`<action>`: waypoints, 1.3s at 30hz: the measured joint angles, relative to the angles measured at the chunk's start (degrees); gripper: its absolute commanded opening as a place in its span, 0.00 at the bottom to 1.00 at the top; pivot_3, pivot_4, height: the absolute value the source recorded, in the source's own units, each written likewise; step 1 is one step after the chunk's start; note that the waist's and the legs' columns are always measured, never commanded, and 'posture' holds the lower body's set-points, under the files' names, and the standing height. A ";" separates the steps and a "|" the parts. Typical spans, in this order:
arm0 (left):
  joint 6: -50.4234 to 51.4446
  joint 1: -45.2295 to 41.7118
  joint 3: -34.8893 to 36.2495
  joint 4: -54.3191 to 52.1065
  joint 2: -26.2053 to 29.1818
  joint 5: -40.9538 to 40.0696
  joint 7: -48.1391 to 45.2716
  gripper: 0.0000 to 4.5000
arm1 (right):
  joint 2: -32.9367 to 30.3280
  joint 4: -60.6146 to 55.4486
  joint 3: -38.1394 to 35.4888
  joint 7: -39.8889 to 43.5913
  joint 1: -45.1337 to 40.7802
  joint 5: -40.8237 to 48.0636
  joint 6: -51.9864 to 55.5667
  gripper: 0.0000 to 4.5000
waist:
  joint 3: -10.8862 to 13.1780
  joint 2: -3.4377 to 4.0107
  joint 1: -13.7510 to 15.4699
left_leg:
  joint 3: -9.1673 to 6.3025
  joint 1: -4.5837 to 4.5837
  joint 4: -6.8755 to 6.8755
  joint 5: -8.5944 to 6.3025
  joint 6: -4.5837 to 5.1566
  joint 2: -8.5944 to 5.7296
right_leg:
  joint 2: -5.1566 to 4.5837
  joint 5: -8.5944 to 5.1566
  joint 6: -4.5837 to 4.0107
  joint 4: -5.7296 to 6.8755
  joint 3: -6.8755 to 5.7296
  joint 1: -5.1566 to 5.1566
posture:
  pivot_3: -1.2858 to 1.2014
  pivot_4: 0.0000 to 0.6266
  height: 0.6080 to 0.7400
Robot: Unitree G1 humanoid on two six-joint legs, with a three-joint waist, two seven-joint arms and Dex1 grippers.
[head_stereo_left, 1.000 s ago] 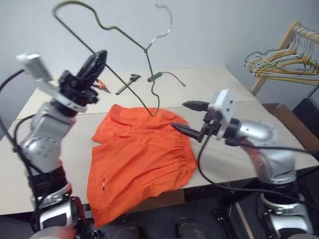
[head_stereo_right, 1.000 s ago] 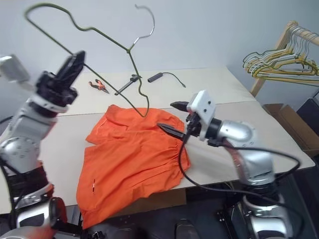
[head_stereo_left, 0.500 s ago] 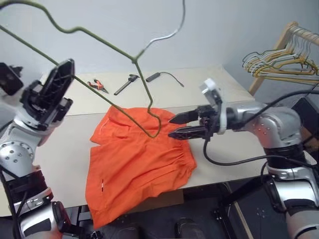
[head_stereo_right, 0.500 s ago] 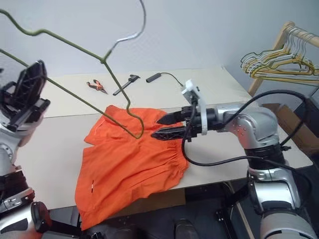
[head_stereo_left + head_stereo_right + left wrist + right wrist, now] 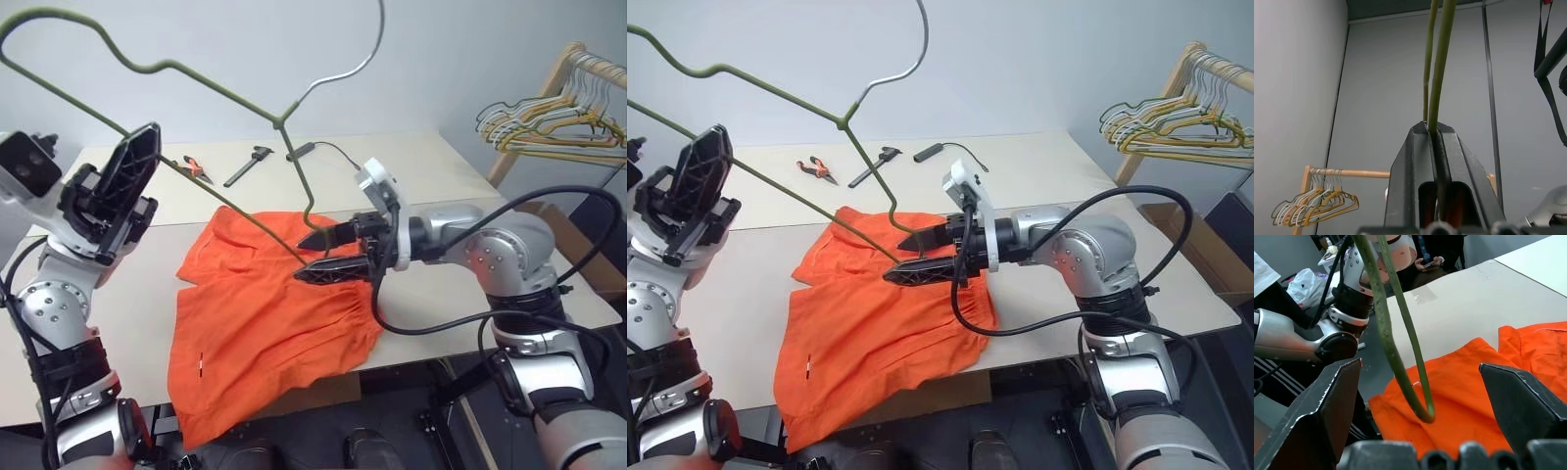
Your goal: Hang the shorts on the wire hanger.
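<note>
Up on my left side, my left gripper (image 5: 137,166) is clamped tight on the wire hanger (image 5: 157,70), the thin olive wire pinched between my two black fingers (image 5: 1415,161) and rising out past their tips. It hangs tilted in the air above the table (image 5: 431,166), hook uppermost, one bent corner dipping down but still well above the shorts (image 5: 274,323). They lie spread flat on the table, bright orange, with the lower part drooping over the near edge. My right gripper (image 5: 321,255) reaches in level from the right, jaws spread wide with nothing held, fingertips on either side of that low hanger corner (image 5: 1422,413), well above the fabric. Pliers (image 5: 198,168) lie farther back. A rack of hangers (image 5: 549,122) stands off to the right.
</note>
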 measured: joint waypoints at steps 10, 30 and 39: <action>-0.41 0.47 -0.75 -0.77 -0.62 0.71 0.24 0.00 | 0.62 -0.03 0.01 -1.99 0.20 -0.01 0.86 0.22 | 0.00 0.00 -0.37 | 0.00 0.00 0.00 0.00 0.00 0.00 | 0.00 0.00 0.00 -0.01 0.01 0.00 | 0.50 0.00 1.00; -4.04 7.76 -14.43 -0.85 8.74 22.37 -1.40 0.99 | -3.54 -0.84 -16.51 -12.71 3.12 9.27 8.71 0.00 | -0.01 0.03 -0.37 | 0.08 -0.04 -0.12 -0.01 0.01 -0.02 | -0.02 0.00 0.00 -0.10 -0.01 -0.02 | 0.49 0.00 1.00; -15.97 10.65 -28.84 -3.92 17.29 43.77 -10.68 0.99 | -19.89 -2.11 -25.71 -14.47 21.11 17.40 24.20 0.00 | -0.11 0.20 -0.49 | 0.54 0.01 -0.13 -0.05 0.09 0.01 | -0.02 -0.03 -0.01 -0.22 0.08 0.02 | 0.46 0.00 1.00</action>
